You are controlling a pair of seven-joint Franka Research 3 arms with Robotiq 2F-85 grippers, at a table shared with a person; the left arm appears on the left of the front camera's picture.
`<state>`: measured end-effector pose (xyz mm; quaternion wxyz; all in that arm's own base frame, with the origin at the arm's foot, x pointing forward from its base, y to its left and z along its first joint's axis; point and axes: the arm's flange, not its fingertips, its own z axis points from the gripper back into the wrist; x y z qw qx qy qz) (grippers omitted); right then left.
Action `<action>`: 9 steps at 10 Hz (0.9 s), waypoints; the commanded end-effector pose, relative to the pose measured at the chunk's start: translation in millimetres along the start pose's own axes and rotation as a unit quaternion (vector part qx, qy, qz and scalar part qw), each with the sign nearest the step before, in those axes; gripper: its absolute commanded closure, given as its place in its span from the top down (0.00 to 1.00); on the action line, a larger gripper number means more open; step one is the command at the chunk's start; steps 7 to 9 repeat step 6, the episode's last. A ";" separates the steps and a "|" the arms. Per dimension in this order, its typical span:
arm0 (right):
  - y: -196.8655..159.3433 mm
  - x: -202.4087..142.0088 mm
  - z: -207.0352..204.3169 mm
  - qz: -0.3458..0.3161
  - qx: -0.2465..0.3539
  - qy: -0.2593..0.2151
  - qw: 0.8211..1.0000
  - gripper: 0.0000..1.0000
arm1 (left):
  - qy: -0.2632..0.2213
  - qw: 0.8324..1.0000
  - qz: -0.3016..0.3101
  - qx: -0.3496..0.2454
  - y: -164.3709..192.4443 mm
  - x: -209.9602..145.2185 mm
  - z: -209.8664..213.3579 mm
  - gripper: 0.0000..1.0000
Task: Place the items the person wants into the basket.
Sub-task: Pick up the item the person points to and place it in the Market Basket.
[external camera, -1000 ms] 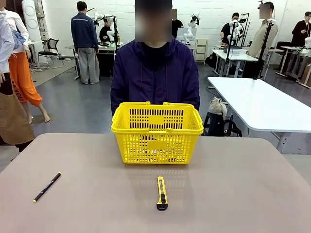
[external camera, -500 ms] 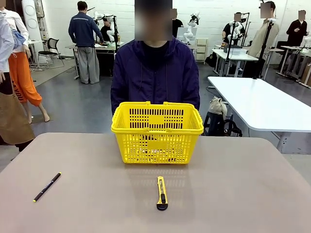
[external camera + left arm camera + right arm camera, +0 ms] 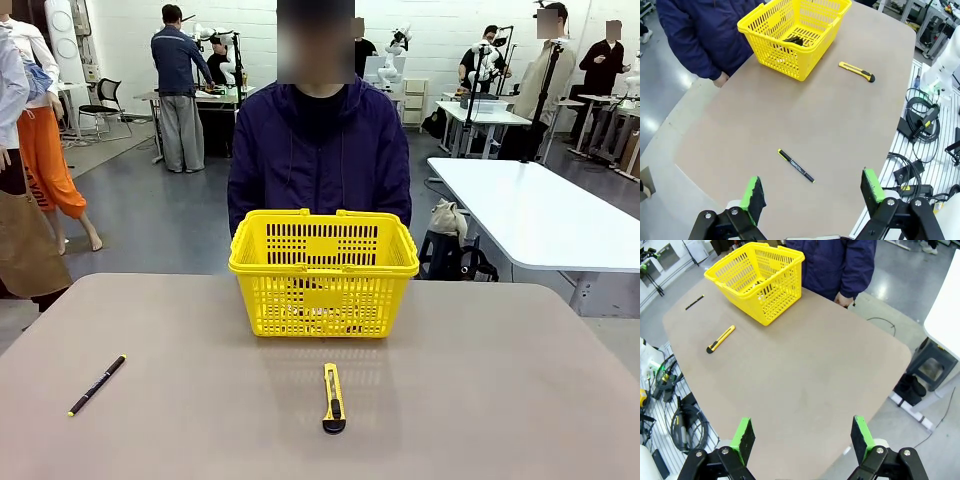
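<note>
The yellow basket (image 3: 322, 270) stands at the far middle of the table, right in front of the person (image 3: 320, 150) in the dark jacket. In the left wrist view something dark (image 3: 792, 40) lies on the floor of the basket (image 3: 780, 60); what it is cannot be made out. The items are otherwise hidden. My left gripper (image 3: 812, 189) hangs open high above the near left of the table, nothing between its green pads. High over the right side, my right gripper (image 3: 802, 434) is open too, far from the basket (image 3: 760, 285).
A yellow-and-black utility knife (image 3: 333, 397) lies in front of the basket, also seen as the knife (image 3: 856, 71) (image 3: 720, 339). A thin black pen (image 3: 97, 385) with a yellow-green tip lies at the left, the same pen (image 3: 796, 165). Cables lie on the floor beside the table.
</note>
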<state>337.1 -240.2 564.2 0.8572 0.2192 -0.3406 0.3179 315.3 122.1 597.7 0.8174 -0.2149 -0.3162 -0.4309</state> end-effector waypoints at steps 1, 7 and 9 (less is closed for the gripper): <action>-1.2 -0.1 -1.8 0.007 0.005 -0.016 1.000 1.00 | -0.003 1.000 -0.004 0.003 -4.1 1.1 3.9 1.00; -1.2 -0.1 -1.8 0.007 0.005 -0.016 1.000 1.00 | -0.003 1.000 -0.004 0.003 -4.1 1.1 3.9 1.00; -1.2 -0.1 -1.8 0.007 0.005 -0.016 1.000 1.00 | -0.003 1.000 -0.004 0.003 -4.1 1.1 3.9 1.00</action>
